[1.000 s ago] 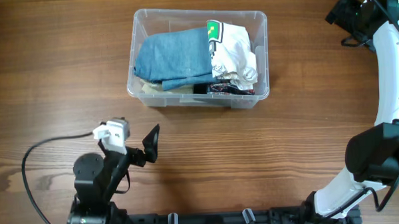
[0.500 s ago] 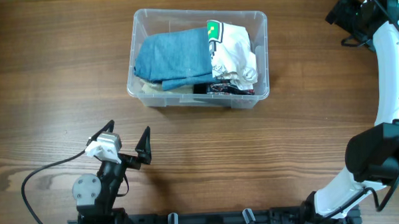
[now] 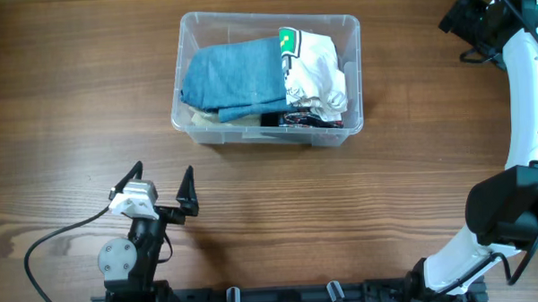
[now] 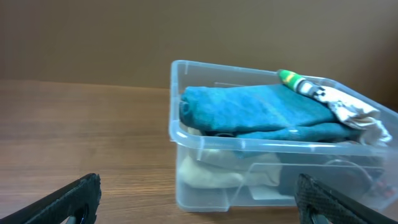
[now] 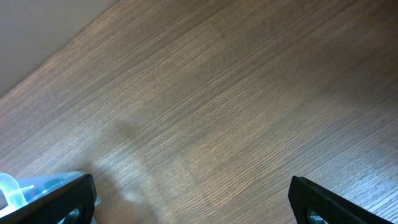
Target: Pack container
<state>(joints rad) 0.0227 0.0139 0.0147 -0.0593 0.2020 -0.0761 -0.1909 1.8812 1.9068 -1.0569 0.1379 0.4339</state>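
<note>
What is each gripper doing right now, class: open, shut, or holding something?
Left gripper: jaws open, holding nothing.
Right gripper: jaws open, holding nothing.

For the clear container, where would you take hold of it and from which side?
Probably the thick rim of the container, along its far long wall near the left corner, coming straight down with one finger inside and one outside. The folded blue cloth and the white cloth crowd the other walls, but a bare strip shows inside there.
</note>
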